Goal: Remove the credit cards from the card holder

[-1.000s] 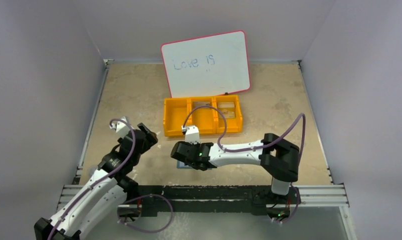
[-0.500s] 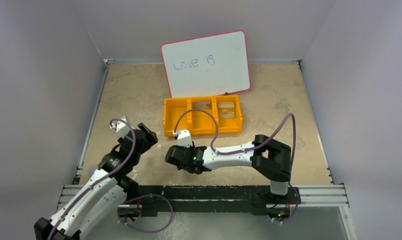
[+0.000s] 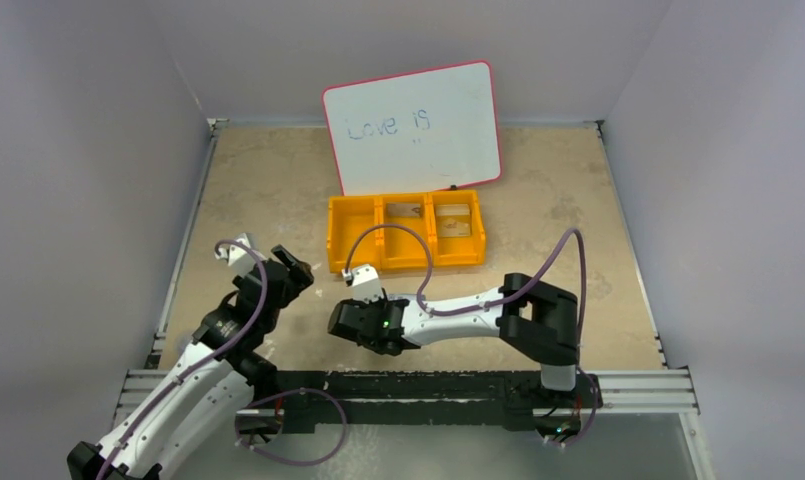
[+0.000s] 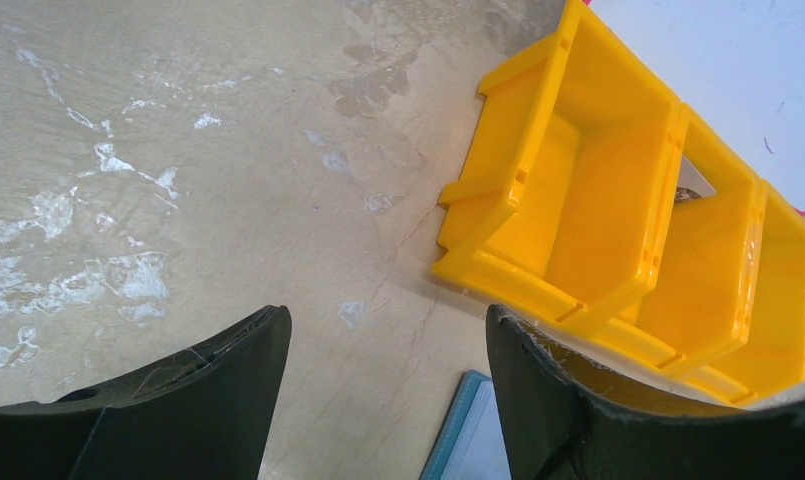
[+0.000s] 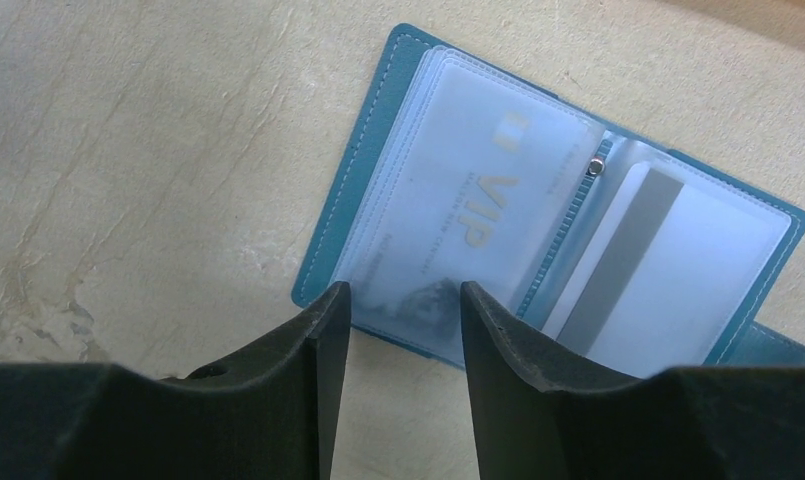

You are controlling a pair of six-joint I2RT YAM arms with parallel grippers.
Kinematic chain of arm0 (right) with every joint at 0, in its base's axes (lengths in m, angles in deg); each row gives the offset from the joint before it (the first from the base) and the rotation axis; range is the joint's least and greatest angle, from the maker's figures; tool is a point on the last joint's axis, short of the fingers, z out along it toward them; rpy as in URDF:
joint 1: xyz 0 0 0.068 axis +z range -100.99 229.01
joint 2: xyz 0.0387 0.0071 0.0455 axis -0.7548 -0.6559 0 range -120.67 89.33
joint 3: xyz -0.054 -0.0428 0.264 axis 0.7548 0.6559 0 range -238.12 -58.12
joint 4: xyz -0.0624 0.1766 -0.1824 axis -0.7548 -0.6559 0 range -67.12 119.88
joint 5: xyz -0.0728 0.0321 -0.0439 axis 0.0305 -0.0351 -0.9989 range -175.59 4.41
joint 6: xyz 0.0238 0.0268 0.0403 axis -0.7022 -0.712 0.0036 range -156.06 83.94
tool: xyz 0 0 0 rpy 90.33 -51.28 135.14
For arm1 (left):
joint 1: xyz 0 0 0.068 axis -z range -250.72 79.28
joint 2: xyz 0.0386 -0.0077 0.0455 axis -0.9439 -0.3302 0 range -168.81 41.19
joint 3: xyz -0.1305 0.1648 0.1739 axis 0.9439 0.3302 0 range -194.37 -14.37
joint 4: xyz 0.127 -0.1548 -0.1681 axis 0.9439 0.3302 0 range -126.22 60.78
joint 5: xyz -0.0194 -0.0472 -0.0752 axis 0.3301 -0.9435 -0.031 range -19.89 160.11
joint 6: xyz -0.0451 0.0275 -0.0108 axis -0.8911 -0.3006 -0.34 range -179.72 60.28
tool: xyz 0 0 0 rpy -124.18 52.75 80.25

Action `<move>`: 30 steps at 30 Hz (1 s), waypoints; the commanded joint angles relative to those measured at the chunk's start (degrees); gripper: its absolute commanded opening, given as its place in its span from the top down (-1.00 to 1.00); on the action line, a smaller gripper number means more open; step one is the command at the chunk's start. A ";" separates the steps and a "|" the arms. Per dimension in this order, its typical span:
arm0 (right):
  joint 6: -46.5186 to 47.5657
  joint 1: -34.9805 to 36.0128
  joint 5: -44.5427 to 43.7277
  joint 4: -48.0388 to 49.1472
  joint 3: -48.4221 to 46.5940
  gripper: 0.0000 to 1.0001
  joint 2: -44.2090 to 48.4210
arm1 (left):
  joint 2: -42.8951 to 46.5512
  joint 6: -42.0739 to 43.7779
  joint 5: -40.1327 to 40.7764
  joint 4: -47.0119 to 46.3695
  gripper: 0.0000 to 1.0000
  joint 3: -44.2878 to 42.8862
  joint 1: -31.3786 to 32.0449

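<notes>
Right arm [image 3: 458,305] stretched left, fingers [image 5: 278,390] parted over card holder [image 5: 538,200].

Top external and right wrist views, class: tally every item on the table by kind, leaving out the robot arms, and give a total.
Whiteboard: 1
Orange bin: 1
Card holder: 1
Cards in the bin: 2
Cards in the holder: 2 visible
Total: 7
</notes>
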 commanded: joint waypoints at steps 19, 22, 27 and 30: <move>-17.74 0.29 -8.68 -9.05 6.86 0.81 11.11 | -2.18 -0.07 -0.84 -3.20 -0.43 -1.23 0.30; -22.62 0.16 -9.06 -12.26 8.90 0.73 11.08 | -3.42 0.71 -2.48 -4.62 -0.43 -1.18 0.30; -28.11 0.15 -7.97 -15.08 10.49 0.60 9.99 | -6.46 1.57 -5.68 -7.55 -0.43 -0.86 0.30; -30.88 0.13 -8.25 -16.72 11.24 0.51 11.25 | -8.02 1.95 -7.49 -9.29 -0.43 -0.50 0.30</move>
